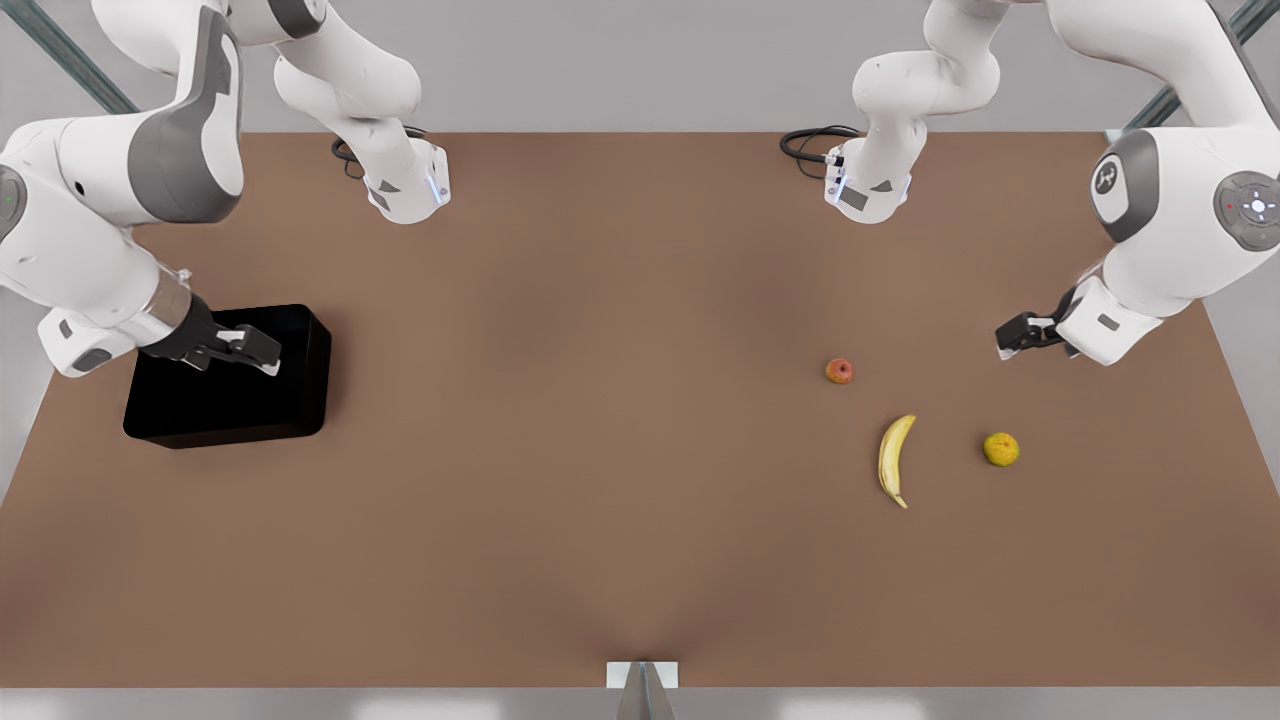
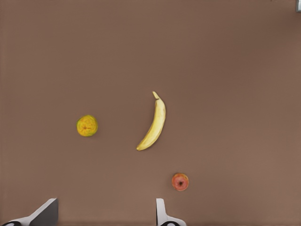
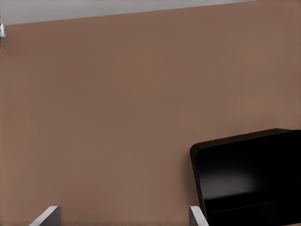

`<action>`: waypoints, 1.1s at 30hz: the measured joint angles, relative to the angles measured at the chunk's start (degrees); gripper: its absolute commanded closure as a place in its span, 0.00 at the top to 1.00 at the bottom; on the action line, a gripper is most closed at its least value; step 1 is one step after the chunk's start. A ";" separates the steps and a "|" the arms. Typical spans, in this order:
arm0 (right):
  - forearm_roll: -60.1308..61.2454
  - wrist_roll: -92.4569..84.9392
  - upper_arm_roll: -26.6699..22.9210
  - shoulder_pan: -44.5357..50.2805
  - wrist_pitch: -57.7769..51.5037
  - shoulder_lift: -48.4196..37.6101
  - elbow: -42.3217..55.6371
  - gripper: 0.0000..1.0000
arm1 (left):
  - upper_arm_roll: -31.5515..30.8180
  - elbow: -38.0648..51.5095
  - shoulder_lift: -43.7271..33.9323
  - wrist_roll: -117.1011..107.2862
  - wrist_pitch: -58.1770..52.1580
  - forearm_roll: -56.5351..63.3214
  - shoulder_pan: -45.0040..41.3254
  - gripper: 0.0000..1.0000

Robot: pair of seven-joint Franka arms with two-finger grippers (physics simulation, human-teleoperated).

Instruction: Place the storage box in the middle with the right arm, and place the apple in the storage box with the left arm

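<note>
Hovering spread-fingered above the storage box (image 1: pixel 235 400), the right gripper (image 1: pixel 262 352) grips nothing; the left gripper (image 1: pixel 1012 338), likewise parted, hangs near the apple (image 1: pixel 840 371)

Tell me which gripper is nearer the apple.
Left. The left gripper hangs open above the table, a short way from the apple; the right gripper is open over the storage box, far across.
</note>
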 measured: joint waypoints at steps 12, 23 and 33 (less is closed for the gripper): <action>-1.58 -27.19 -1.41 -20.10 10.51 -3.57 -18.27 1.00 | -1.76 -41.94 2.82 -6.32 40.55 -0.46 -6.67 1.00; -4.49 -43.43 -1.45 -35.14 32.19 2.14 -30.85 1.00 | -4.46 -43.65 10.51 -17.58 44.57 -0.55 -8.76 1.00; -4.49 -45.34 -1.49 -41.06 53.36 11.84 -39.63 1.00 | -4.85 -46.34 14.94 -17.67 51.58 -0.55 -8.79 1.00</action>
